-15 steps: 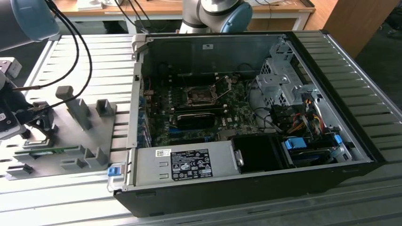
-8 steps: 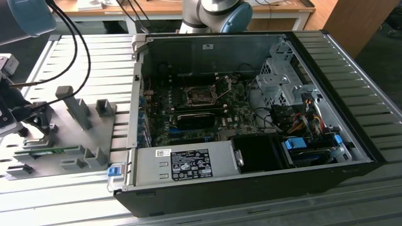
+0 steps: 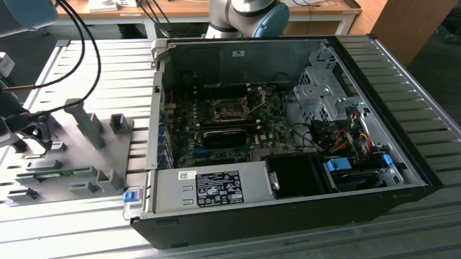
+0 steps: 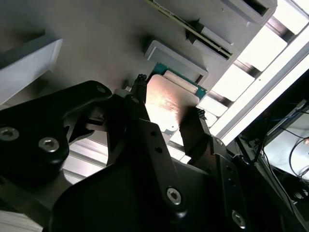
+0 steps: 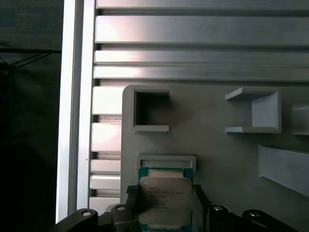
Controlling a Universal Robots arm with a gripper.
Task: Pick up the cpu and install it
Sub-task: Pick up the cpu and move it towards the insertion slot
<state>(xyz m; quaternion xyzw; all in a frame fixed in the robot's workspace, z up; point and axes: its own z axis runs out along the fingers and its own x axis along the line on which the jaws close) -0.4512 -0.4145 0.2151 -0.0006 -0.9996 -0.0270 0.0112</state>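
Fingers (image 5: 131,194): two, black, one on each of two opposite edges of the cpu (image 5: 165,200), hard against them as far as I can see. I read it as a pinch on the chip, no gap visible in both wrist views. The gripper (image 4: 170,99) is low over the grey fixture plate (image 3: 90,162), at the exterior view's left.

The cpu (image 4: 166,104) is held silver side up and flat above its nest on that plate, well apart from the open computer case (image 3: 288,216).

Step, my call: the pick-up, grasp made, chip already off the plate and install not begun. This calls for even pressure on both edges and keeping the chip level.

Counts: one cpu, one gripper, two fingers, one fixture plate, one case, one black socket (image 3: 232,110) on its board, one green strip (image 3: 54,174) on the plate.
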